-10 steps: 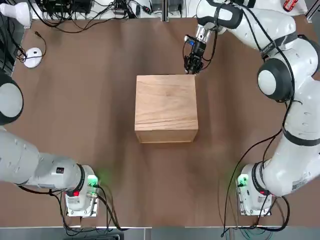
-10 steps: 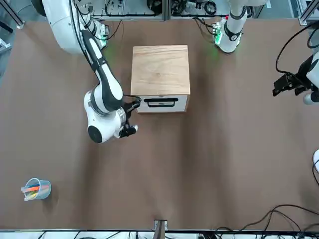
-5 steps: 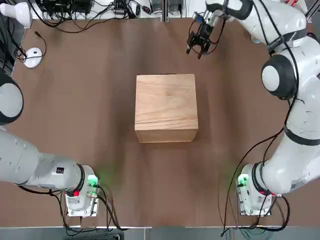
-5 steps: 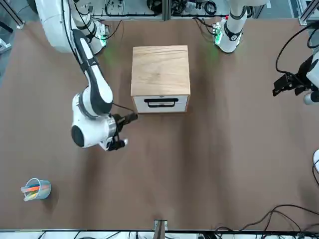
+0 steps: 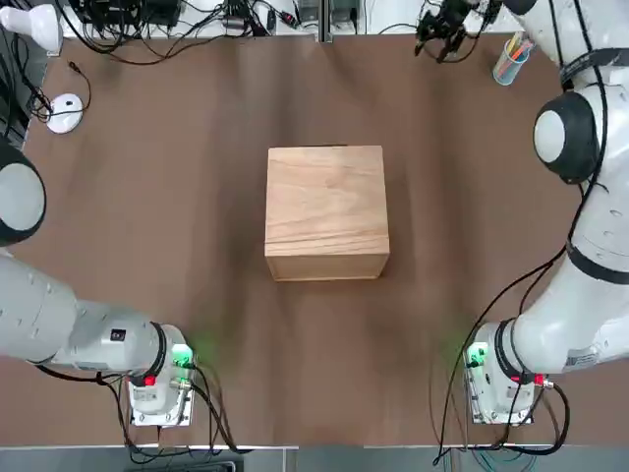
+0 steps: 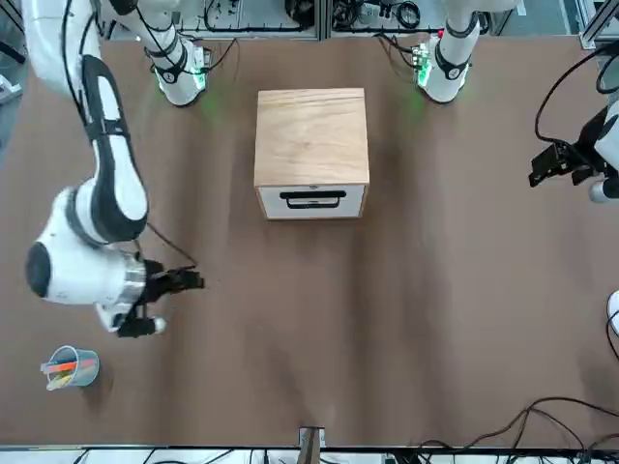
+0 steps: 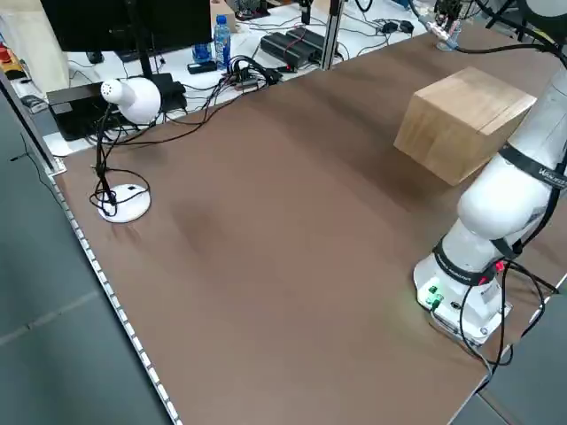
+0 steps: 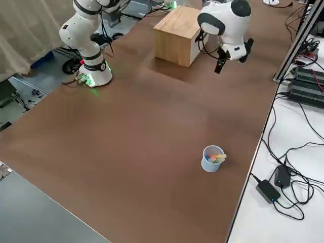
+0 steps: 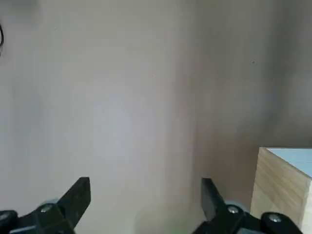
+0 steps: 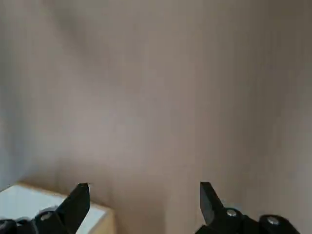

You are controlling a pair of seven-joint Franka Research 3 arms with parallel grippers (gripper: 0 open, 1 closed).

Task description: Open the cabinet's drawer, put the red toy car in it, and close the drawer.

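Note:
The cabinet stands mid-table, a light wooden box. Its drawer sits flush in the far face, shut, with its dark handle showing in the front view. The red toy car is out of view in every frame. My right gripper hovers open over bare table well away from the drawer, near the far right part of the table; its wrist view shows both fingers wide apart with nothing between them. My left gripper hangs open at the table's left side, off from the cabinet.
A clear cup of coloured pens stands at the far right corner, close to the right gripper. A white round base lies at the far left edge. Cables and electronics line the far side beyond the table.
The right gripper has pulled away from the drawer's front and swung out toward the far right corner by the cup. The drawer stays shut. The left arm has not moved.

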